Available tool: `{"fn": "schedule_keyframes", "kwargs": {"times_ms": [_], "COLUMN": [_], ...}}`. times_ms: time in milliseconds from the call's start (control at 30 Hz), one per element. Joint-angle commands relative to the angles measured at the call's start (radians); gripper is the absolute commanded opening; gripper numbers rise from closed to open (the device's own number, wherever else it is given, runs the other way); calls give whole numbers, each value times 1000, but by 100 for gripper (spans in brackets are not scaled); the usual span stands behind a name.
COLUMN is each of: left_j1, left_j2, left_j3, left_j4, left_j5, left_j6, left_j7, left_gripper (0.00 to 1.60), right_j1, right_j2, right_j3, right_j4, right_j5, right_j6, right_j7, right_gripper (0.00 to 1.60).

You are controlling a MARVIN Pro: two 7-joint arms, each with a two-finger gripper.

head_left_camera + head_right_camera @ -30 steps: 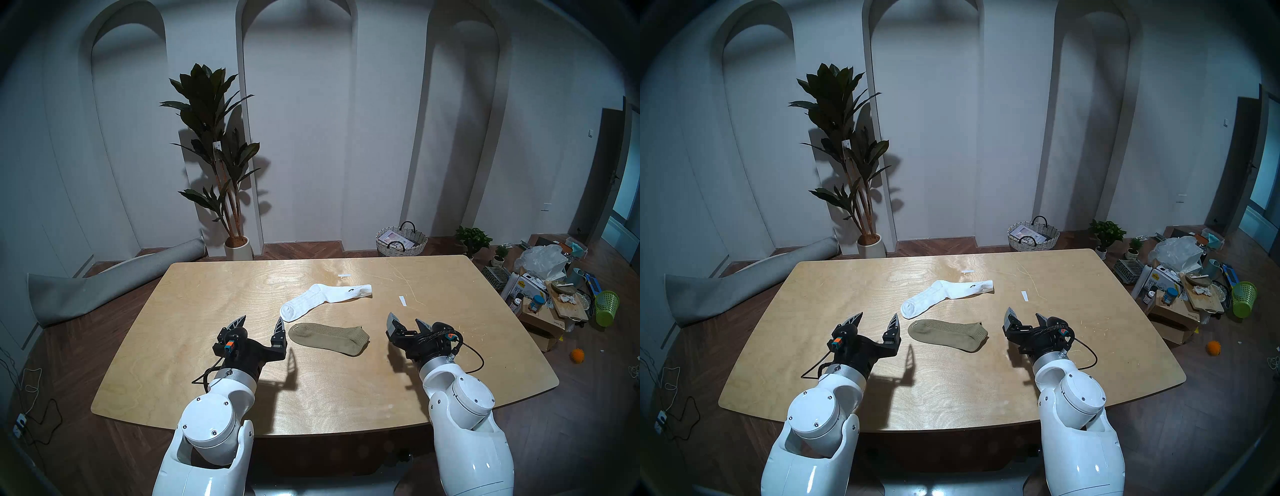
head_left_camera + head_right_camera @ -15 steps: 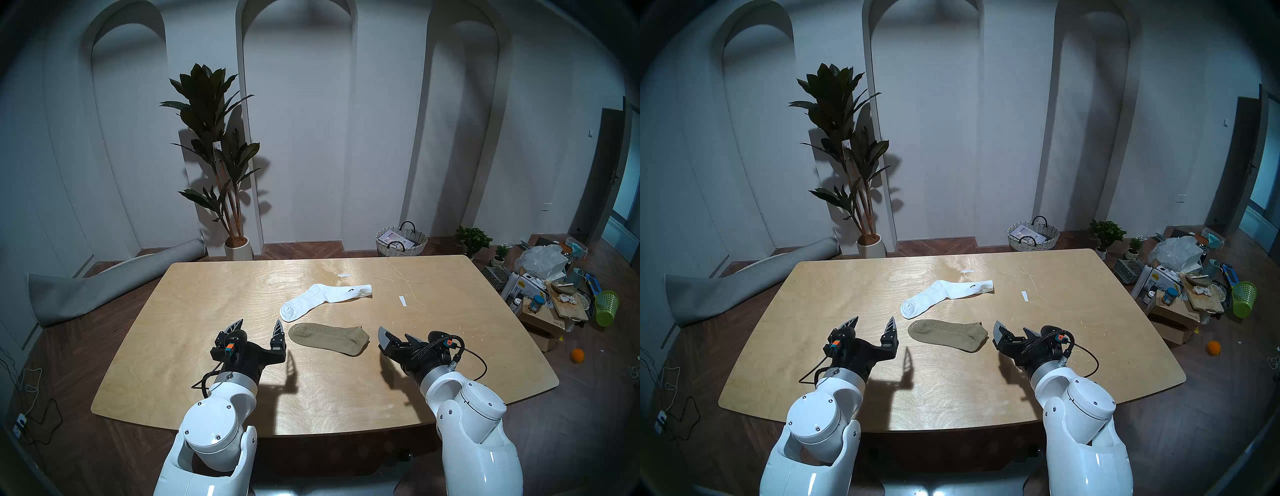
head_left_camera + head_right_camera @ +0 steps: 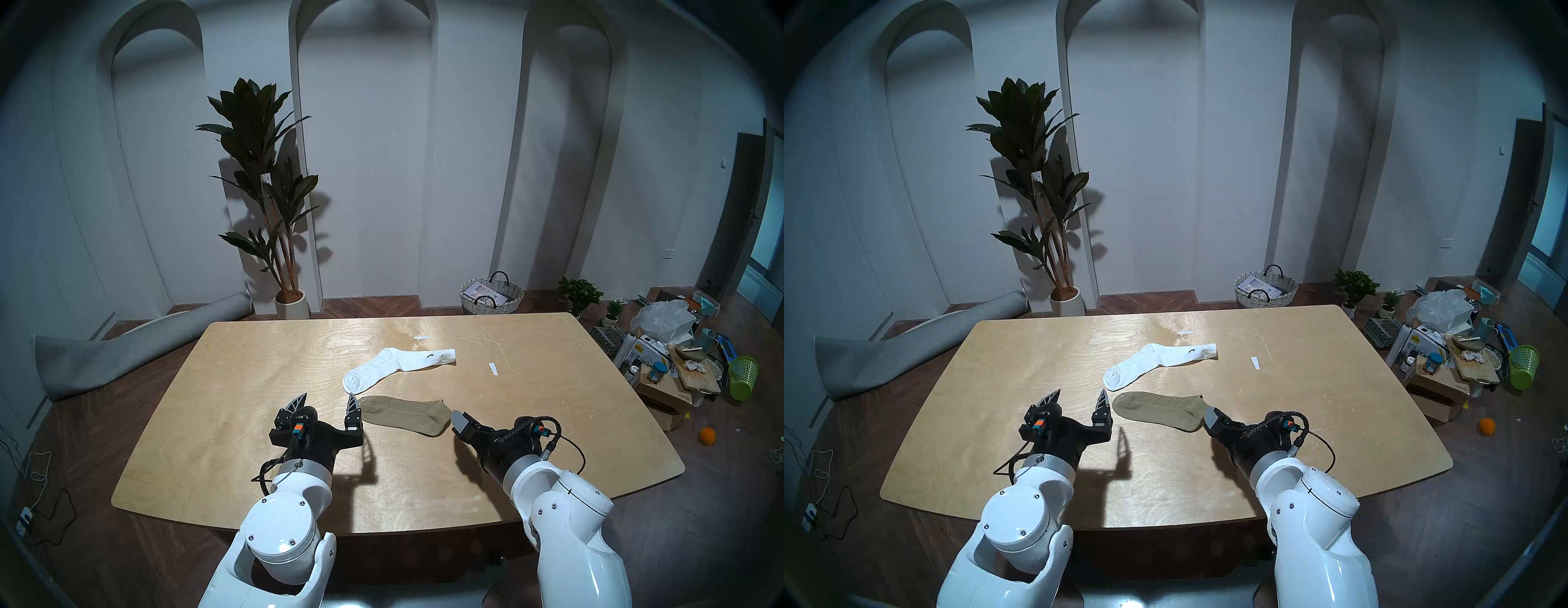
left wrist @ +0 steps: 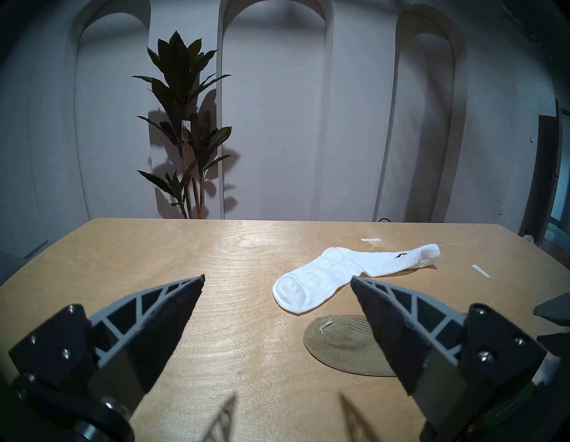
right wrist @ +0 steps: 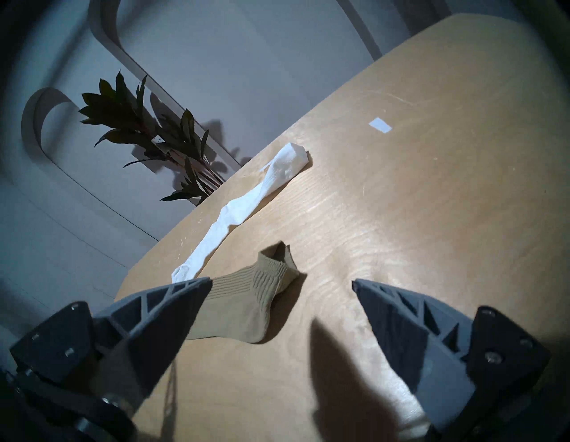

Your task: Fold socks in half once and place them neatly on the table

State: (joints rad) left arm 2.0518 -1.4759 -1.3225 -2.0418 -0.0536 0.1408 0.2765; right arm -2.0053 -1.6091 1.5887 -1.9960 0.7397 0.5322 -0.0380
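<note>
From my head's left eye, the khaki sock (image 3: pixel 405 415) lies flat and unfolded in the middle of the table (image 3: pixel 220 458), nearer my front edge than the white sock (image 3: pixel 396 367), which stretches toward the far edge. My left gripper (image 3: pixel 327 403) hangs at the khaki toe end with its jaws spread wide; my right gripper (image 3: pixel 464 422) sits just beside the cuff end, though here I cannot tell how its jaws stand.

My head's right eye gives the same layout: both socks apart from each other, two paper strips (image 3: pixel 1255 363) near the white sock.

Through my left wrist, the jaws stand apart and empty, the khaki toe partly hidden behind my right-hand finger (image 4: pixel 398 327).

Through my right wrist, the jaws are spread and empty, the ribbed cuff (image 5: pixel 274 268) standing slightly raised between them.

I judge this sock light, limp and easily bunched; pinching the raised cuff edge looks best, with the toe held down while folding.
</note>
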Motion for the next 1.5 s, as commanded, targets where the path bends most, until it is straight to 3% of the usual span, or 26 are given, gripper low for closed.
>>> {"fn": "schedule_keyframes", "kwargs": {"times_ms": [0, 200, 333, 567, 800, 1267, 1467], "left_j1": [-21, -19, -13, -4, -18, -46, -52], "left_j2": [18, 17, 24, 40, 37, 27, 26], "left_j3": [11, -22, -51, -66, -66, -47, -45], "left_j4": [-27, -24, -30, -39, -22, -2, 2], "left_j5": [-28, -32, -63, -85, -87, -80, -80], "left_j6": [-3, -1, -10, -6, -6, 8, 11], "left_j7": [79, 64, 63, 56, 61, 76, 83], "left_gripper": [160, 160, 160, 160, 160, 160, 160], "right_j1": [35, 50, 68, 92, 109, 171, 188], "right_j2": [15, 36, 64, 84, 73, 87, 86], "right_j3": [-51, -105, -169, -219, -205, -256, -266], "right_j4": [-7, -3, 19, 27, 60, 147, 168], "right_j5": [103, 129, 133, 133, 159, 115, 115], "right_j6": [-13, -26, -104, -168, -171, -264, -271], "right_j7": [-70, -137, -189, -300, -288, -270, -272], "right_gripper": [160, 160, 160, 160, 160, 160, 160]}}
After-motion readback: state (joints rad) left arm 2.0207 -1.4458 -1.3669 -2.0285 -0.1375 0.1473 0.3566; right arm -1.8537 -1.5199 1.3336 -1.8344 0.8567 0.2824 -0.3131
